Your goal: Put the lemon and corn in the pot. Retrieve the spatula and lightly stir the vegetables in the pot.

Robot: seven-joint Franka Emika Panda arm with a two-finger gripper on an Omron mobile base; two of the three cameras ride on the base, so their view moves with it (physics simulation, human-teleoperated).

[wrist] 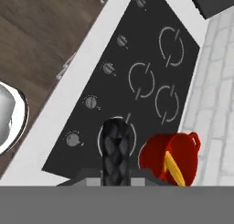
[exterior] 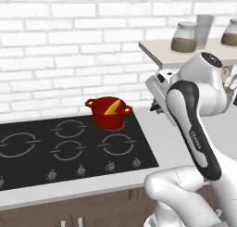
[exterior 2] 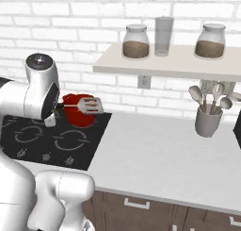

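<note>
Already the small round red pot (exterior: 109, 114) sat on the black glass cooktop (exterior: 41, 163) at its rear right burner, w/ the slim yellow corn cob (exterior: 112, 106) leaning tilted inside, upper end toward 1 o'clock against the rim. In the hand view the pot (wrist: 157, 155) lay at about 4 o'clock, the cob (wrist: 174, 169) showing through its mouth; the lemon couldn't be made out. In the right base view the small spatula w/ thin black handle and squarish slotted silver head (exterior 2: 90, 105) hung level in the air, head toward 3 o'clock, right in front of the pot (exterior 2: 77, 116); whether it touched the rim couldn't be told. The two-finger gripper (exterior: 157, 108) stood at 3 o'clock from the pot in the left base view, mostly hidden by the white arm; it looked clamped on the spatula's handle. The hand view showed a dark braided-looking handle (wrist: 115, 148) rising at bottom centre. Well to the right, a grey utensil crock w/ pale spoons (exterior 2: 209, 117) stood on the white counter (exterior 2: 160, 150), under a shelf w/ two glass jars (exterior 2: 136, 40).
</note>
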